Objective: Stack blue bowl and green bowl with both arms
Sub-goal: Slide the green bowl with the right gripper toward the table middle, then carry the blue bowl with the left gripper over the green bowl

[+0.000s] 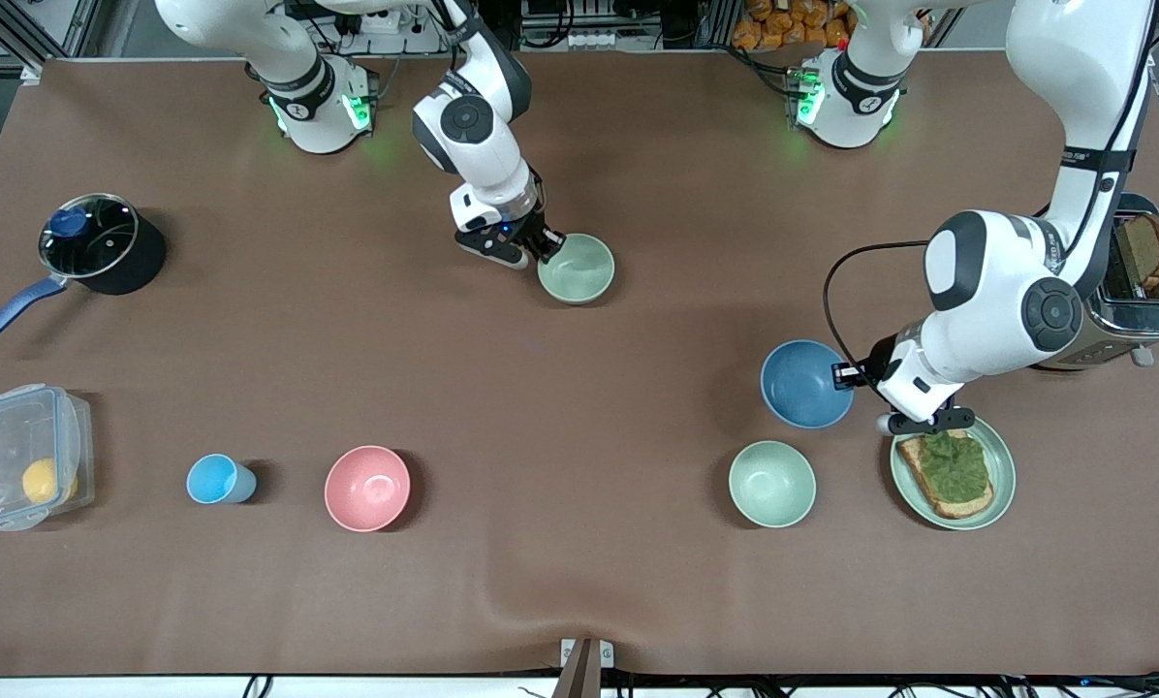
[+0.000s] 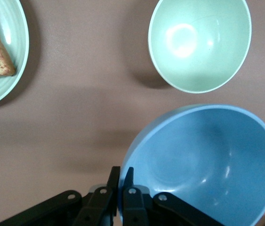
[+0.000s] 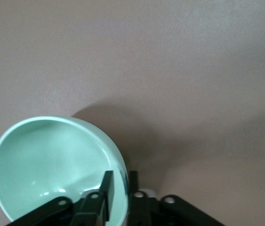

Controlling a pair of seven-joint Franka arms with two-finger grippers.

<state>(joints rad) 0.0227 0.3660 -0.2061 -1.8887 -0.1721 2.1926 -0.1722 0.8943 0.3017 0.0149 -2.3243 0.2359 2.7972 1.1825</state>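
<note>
Nearest the front camera, on the brown counter, stands a row of things no gripper touches: a clear lidded box with something yellow inside, a small light-blue cup, a pink bowl, a spare sage-green bowl, and at the left arm's end a green plate carrying toast.

A little farther from the camera than the spare bowl is the blue bowl. The left gripper is closed on its rim; in the left wrist view the fingers pinch the wall of the bowl, one inside and one outside. The bowl looks tilted and seems to be off the counter, though I cannot tell for certain.

Farther still, near the middle of the counter, is the green bowl. The right gripper is opening around its rim, and the right wrist view shows one finger inside the bowl and one outside.

Farthest at the ends are a black saucepan at the right arm's end and a toaster at the left arm's end.

By my reading, only the left grasp holds, and the green bowl is being let go. The two bowls are well apart, so what remains is bringing them together, seating one inside the other, and letting go.
</note>
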